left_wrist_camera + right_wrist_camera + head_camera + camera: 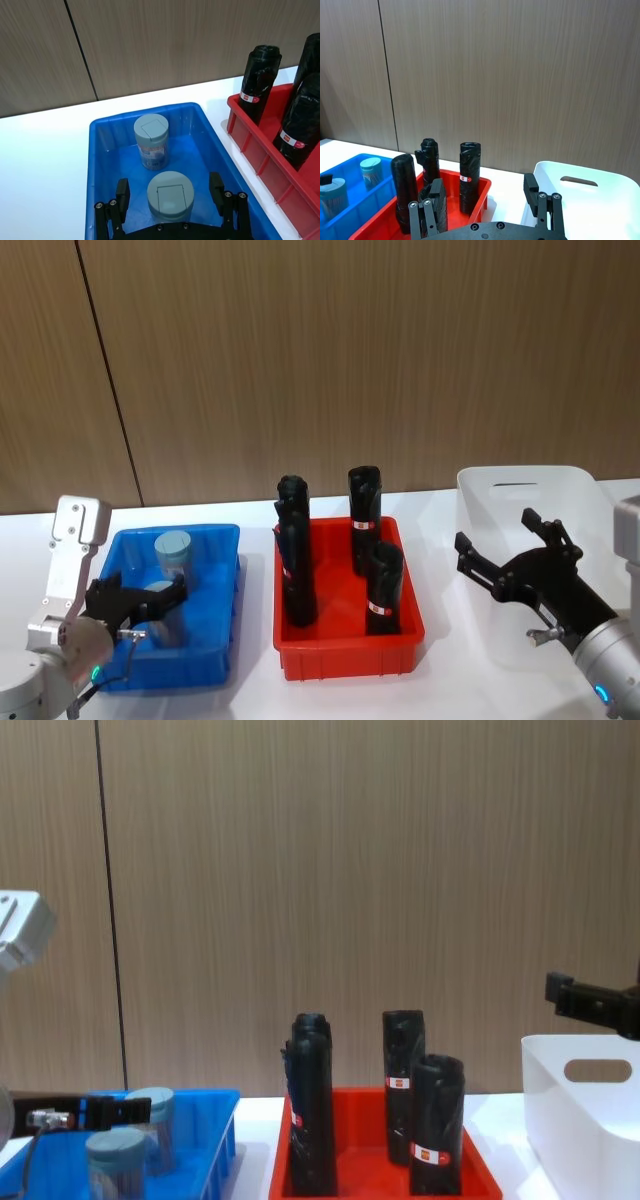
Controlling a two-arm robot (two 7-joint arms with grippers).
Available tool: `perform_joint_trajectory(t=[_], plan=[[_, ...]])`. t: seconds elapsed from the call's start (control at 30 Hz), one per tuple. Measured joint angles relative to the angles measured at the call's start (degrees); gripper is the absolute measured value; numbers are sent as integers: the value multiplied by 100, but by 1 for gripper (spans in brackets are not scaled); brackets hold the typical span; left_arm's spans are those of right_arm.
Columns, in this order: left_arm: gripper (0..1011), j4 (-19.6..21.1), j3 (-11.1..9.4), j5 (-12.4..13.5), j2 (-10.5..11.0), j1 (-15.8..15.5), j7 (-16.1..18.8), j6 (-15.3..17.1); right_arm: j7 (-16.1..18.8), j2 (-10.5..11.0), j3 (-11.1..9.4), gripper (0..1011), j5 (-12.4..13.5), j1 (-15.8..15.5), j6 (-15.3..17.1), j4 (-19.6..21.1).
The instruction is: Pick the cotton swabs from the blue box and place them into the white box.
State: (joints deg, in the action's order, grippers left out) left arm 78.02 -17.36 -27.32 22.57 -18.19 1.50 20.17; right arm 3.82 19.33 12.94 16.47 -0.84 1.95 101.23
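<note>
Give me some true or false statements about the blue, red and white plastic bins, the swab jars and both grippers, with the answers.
1. Two clear cylindrical jars of cotton swabs with grey-blue lids stand in the shallow blue plastic bin. True.
2. The black rolls with red-white labels stand in the red plastic bin. True.
3. The left gripper holds a jar above the red bin. False: it is open, with its fingers on either side of the nearer jar inside the blue bin.
4. The right gripper is shut on a jar. False: it is open and holds nothing, near the tall white plastic bin.
</note>
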Motion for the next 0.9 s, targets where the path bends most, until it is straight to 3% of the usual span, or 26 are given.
perform_joint_trajectory(t=[0.9], plan=[[1003,-880,-29,367,-197,-403,-500,71,0,0,0,1002,0,0,0,0]])
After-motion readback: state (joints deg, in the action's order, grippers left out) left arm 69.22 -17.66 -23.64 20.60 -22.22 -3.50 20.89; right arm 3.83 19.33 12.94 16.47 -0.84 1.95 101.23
